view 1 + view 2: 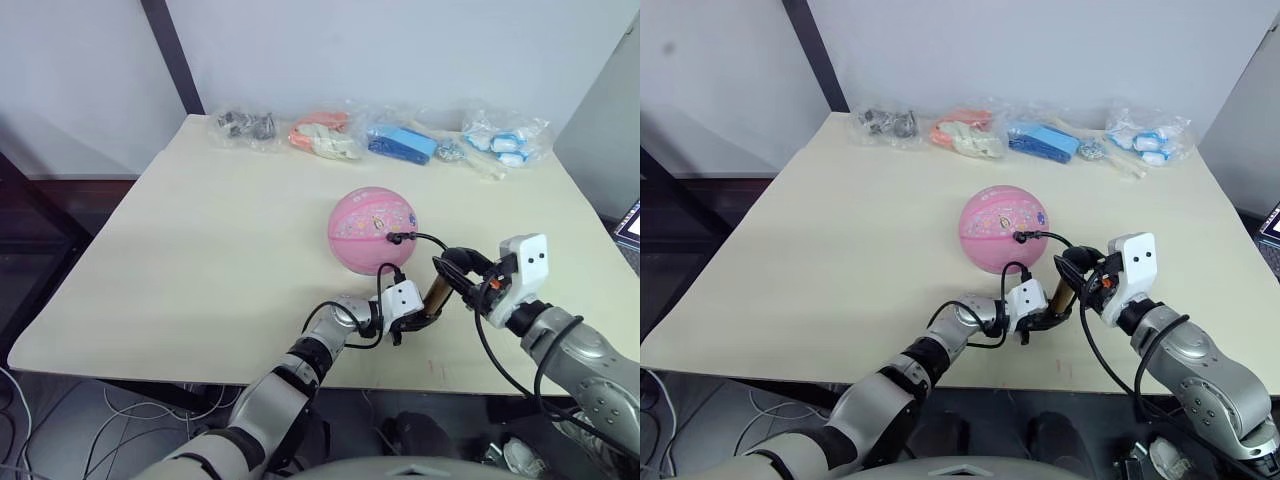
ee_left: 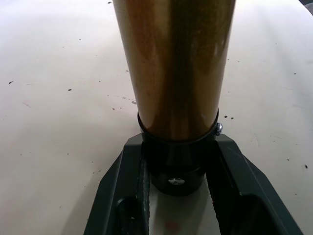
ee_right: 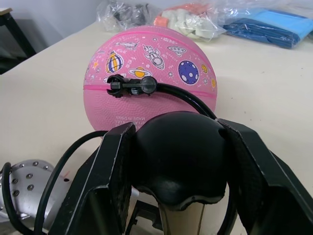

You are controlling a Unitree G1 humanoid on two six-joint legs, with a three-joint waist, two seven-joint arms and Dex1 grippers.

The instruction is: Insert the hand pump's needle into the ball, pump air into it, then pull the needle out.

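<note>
Pump (image 1: 436, 293): near bench (image 1: 200, 260) front edge; left tool (image 1: 413, 322) clenched on base, right tool (image 1: 462, 268) clenched on handle. Needle fitting (image 3: 131, 86): at ball (image 1: 372, 230), just beyond both tools.

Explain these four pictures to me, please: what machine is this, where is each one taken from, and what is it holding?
This is a humanoid robot with two arms, each ending in a gripper with two black fingers. The two wide pictures come from cameras in its head, looking down over a table. The two close-ups come from cameras on its wrists.

On the table sits a pink ball. Along the far edge lie plastic bags of small items.

The left gripper is shut on the lower end of a gold pump. The right gripper is shut on the pump's black handle. A thin black hose runs from the pump to a small fitting on the ball, so the needle seems to be in, though the pin itself is hidden.
</note>
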